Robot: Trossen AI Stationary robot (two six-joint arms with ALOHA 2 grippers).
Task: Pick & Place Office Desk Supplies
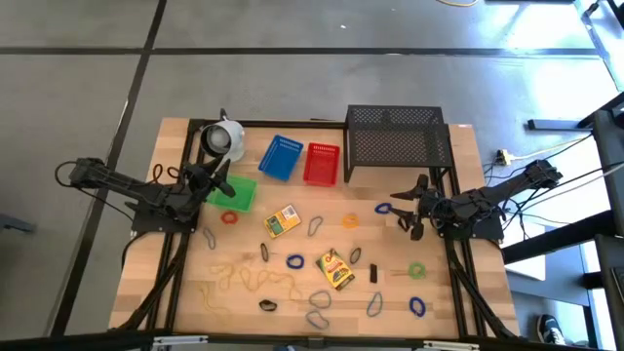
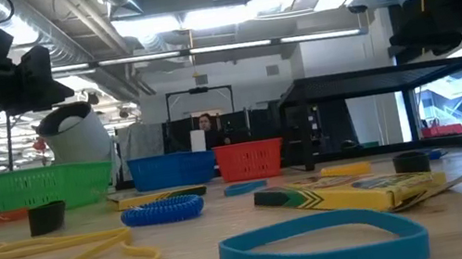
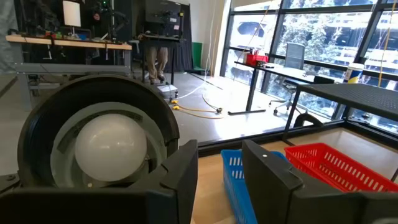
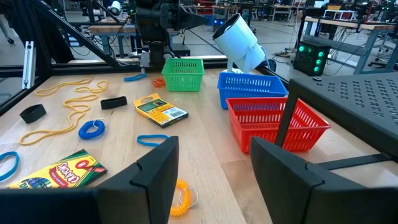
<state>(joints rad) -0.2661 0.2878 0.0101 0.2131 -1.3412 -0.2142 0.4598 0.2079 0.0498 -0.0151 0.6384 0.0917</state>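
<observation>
It's a bright open lab with tall windows and a grey floor, and the wooden worktop [image 1: 185, 302] stands in the middle, strewn with supplies. Rubber-band loops [image 1: 294, 261] lie all over, and two crayon boxes [image 1: 283, 221] rest near the centre. Green, blue and red baskets [image 1: 322, 163] line the far edge beside a black mesh rack [image 1: 395, 136].

The left pincer [image 1: 216, 182] hangs above the green basket [image 1: 234, 192], jaws partly apart and, as far as I can see, empty. A white desk lamp tilts right in front of it. My worry is that any forward push would knock the lamp over, or the arm could clip the basket rim going down.

The right pincer [image 1: 409, 207] hovers by the rack's front edge, fingers spread and holding nothing. Its elbow is tucked back towards the worktop's side. A careless swing there could strike the rack leg.
</observation>
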